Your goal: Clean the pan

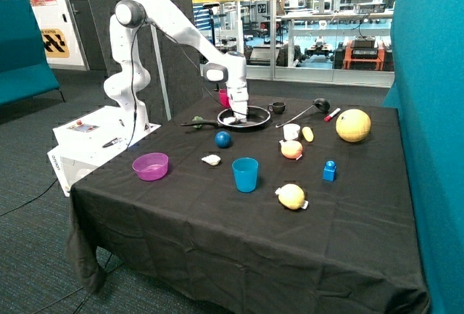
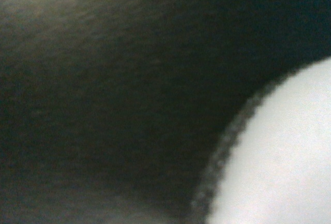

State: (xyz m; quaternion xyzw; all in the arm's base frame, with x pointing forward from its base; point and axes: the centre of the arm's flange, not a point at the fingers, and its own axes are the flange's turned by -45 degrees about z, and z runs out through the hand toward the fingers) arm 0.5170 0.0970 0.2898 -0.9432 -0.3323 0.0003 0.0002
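Pan [image 1: 255,119] sits at the back of the black-clothed worktop [image 1: 217,220], directly under the gripper [image 1: 238,116], which is lowered into its bowl beside something white [image 1: 229,120]; whether the fingers are parted or closed cannot be told. The wrist view shows only a dark surface and a white shape [image 2: 279,157], very close. In front of the gripper and off to one side lies a purple bowl [image 1: 150,165], then a blue ball [image 1: 223,139] nearer it, a blue cup [image 1: 245,174], and to the right of the pan a black ladle [image 1: 308,109] and a yellow ball [image 1: 353,125].
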